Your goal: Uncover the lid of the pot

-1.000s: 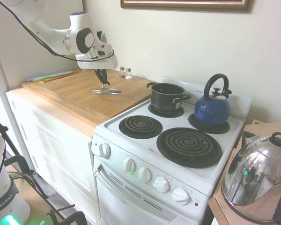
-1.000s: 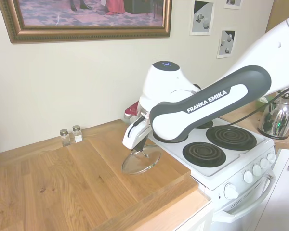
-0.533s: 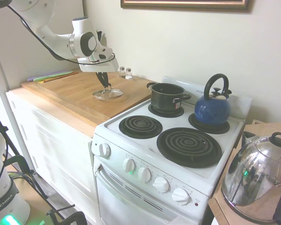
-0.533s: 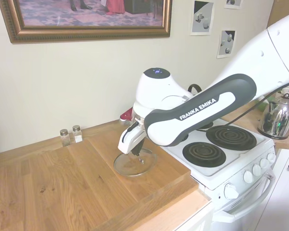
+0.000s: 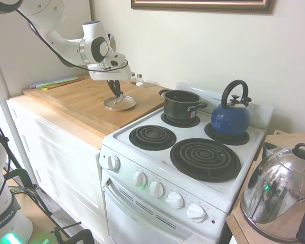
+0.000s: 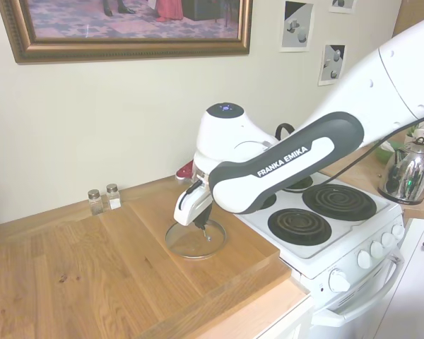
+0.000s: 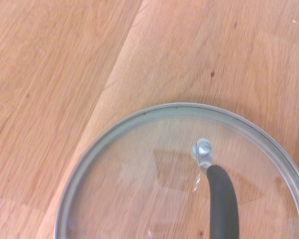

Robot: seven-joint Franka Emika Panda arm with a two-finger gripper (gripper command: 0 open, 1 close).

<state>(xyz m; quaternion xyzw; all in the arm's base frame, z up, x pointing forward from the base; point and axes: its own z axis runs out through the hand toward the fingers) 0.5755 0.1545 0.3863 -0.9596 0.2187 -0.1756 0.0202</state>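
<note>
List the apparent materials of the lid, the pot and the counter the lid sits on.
Lid: clear glass disc, since wood grain shows through it; silvery metal rim; matte black loop handle, probably plastic. Pot: black body, likely coated metal, with a dark rim. Counter: light wood, with visible grain and plank seams and a smooth, low-sheen finish.

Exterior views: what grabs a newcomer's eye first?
The white arm reaching over the wooden counter, its gripper at the handle of the glass lid lying on the wood beside the stove. On the stove behind it stand the uncovered black pot and a blue kettle, each on a rear burner.
</note>
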